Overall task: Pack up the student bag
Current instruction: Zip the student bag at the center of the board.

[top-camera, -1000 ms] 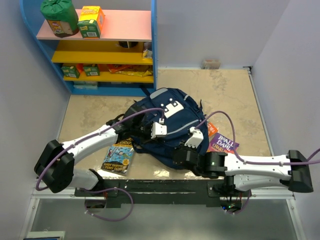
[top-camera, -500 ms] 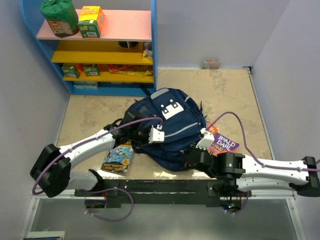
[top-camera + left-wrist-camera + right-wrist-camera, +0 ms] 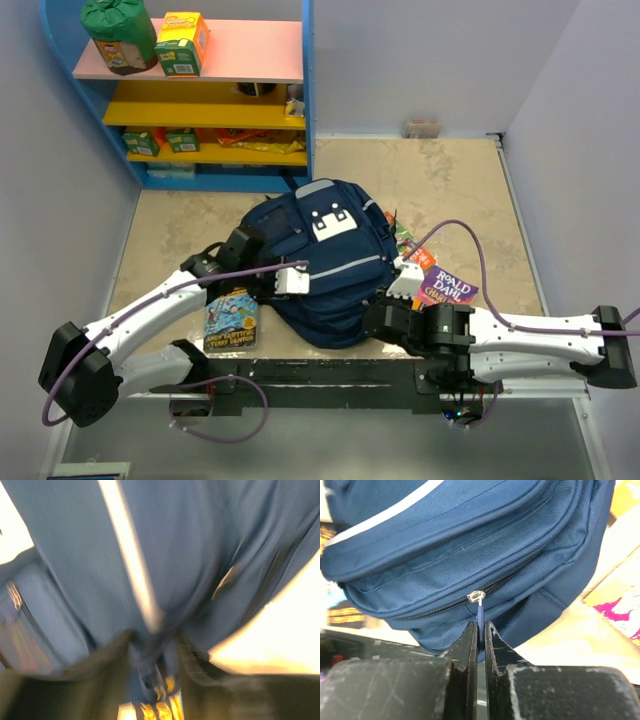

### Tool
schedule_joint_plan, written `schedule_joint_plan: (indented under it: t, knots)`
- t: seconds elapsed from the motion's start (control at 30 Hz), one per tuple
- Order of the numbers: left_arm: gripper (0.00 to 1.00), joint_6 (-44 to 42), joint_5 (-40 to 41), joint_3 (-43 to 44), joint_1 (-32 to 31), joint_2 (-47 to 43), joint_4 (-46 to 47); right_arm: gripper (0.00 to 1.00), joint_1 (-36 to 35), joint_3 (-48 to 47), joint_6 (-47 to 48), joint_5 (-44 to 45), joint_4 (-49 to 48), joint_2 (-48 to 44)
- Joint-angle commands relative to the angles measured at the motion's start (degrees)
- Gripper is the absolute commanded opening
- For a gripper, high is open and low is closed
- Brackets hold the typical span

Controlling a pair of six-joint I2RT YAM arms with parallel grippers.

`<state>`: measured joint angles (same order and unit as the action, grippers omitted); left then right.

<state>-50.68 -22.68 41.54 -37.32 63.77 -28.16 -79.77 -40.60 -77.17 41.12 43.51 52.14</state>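
The student bag (image 3: 335, 265), navy blue with a white square patch (image 3: 333, 222), lies in the middle of the table. My left gripper (image 3: 305, 275) is at its left side. In the blurred left wrist view the fingers are partly open over bunched bag fabric (image 3: 190, 545) below the light stripe (image 3: 130, 555). My right gripper (image 3: 375, 318) is at the bag's near right edge. In the right wrist view it (image 3: 480, 627) is shut on the blue zipper pull (image 3: 480, 611) of a front pocket (image 3: 470, 545). That zipper is closed.
A purple Roald Dahl book (image 3: 448, 287) lies right of the bag, with another colourful book (image 3: 405, 240) behind. A picture book (image 3: 230, 320) lies to the left under my left arm. A blue shelf unit (image 3: 200, 90) with boxes stands at the back left.
The bag has shifted left and turned a little. My left gripper has moved left along it. My right gripper has moved a little to the right, still at the bag's near right edge.
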Motion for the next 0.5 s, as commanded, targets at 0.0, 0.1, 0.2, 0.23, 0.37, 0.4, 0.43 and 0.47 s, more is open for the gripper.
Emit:
schedule_joint_plan:
  t: [0.0, 0.1, 0.2, 0.23, 0.37, 0.4, 0.43, 0.47]
  knots:
    - [0.56, 0.7, 6.7, 5.0, 2.6, -1.1, -13.0, 0.00, 0.2, -2.7, 5.4, 5.1, -0.8, 4.0]
    - [0.83, 4.0, -3.6, 13.5, 2.3, 0.2, -18.2, 0.00, 0.2, -2.4, 6.9, 4.4, -5.4, 5.6]
    - [0.96, 8.6, -11.9, 18.8, 0.7, 2.6, -19.0, 0.00, 0.3, -2.0, 7.2, 4.6, -6.8, 5.0]
    - [0.98, 10.0, -13.4, 19.3, 0.1, 3.2, -16.8, 0.00, 0.3, -1.9, 7.2, 4.6, -6.9, 4.6]
    - [1.00, 19.2, -17.2, 14.6, -3.4, 4.3, -3.6, 0.00, 0.2, -1.7, 5.8, 5.5, -5.0, 2.8]
    - [1.00, 20.3, -17.2, 14.1, -4.7, 5.1, -1.8, 0.00, 0.2, -1.4, 5.1, 5.5, -4.7, 2.4]
    - [1.00, 21.7, -17.1, 14.3, -5.1, 7.8, 0.3, 0.00, 0.2, -1.2, 4.6, 5.6, -4.3, 1.7]
    - [1.00, 23.9, -16.9, 14.4, -5.4, 9.0, 1.2, 0.00, 0.2, -0.9, 4.0, 5.5, -4.1, 1.5]
